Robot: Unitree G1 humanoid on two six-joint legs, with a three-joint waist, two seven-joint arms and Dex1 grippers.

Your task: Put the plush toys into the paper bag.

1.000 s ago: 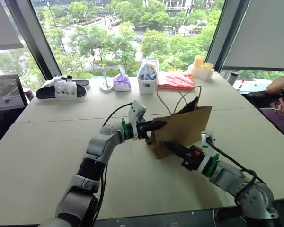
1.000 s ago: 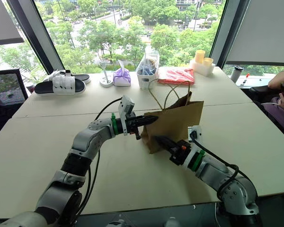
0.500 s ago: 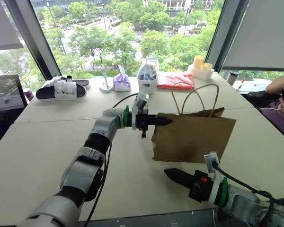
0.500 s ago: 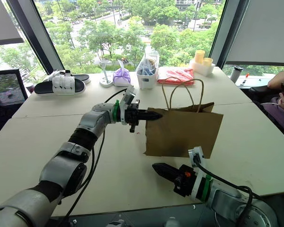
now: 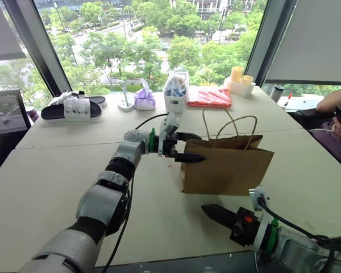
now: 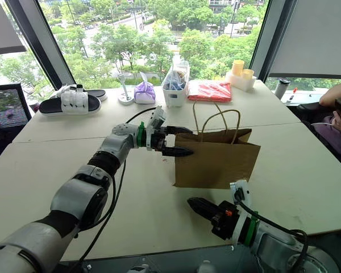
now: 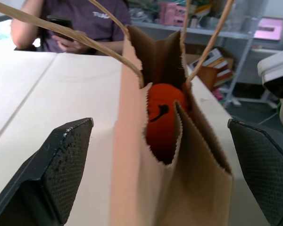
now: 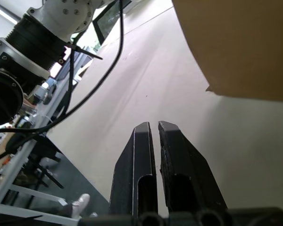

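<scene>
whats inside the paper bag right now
Through the open top of the paper bag, the orange pumpkin toy with its black face sits inside. The bag's walls cover everything deeper down, so the green toy cannot be seen there.

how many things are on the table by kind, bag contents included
paper bag: 1
orange plush toy inside the bag: 1
black-and-white sandals: 1 pair
purple tied pouch: 1
clear bag in a white basket: 1
red flat packet: 1
yellow cups: 2
white box under the yellow cups: 1
white stand: 1
total: 10, counting the pair as one
</scene>
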